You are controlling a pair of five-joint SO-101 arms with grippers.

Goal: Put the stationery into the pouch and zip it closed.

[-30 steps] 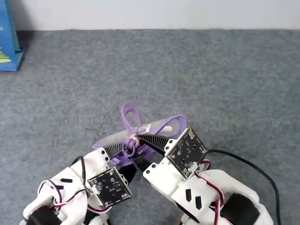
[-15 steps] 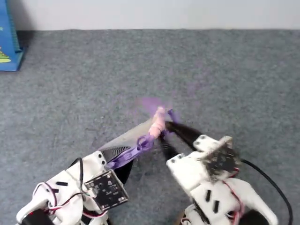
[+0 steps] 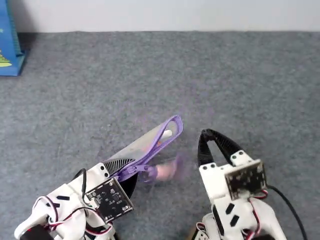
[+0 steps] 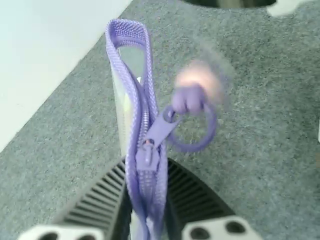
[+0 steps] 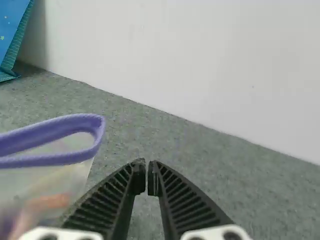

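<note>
Released by the right hand (image 3: 206, 133), now clenched empty to the right, the clear purple-trimmed zip pouch (image 3: 150, 141) stays clamped in the left hand (image 3: 124, 169), tilted above the grey carpeted surface (image 3: 225, 75).

- The high view looks steeply down from above and behind the two arms, across the grey table (image 3: 225, 75) to the white wall (image 3: 160, 15) at the far side.
- The left wrist view looks out along the left gripper (image 4: 145, 167), very near the pouch (image 4: 131, 90), with table and wall beyond.
- The right wrist view sits low, facing the wall along the right gripper (image 5: 146, 170).
- All three share the pouch's far end.
</note>
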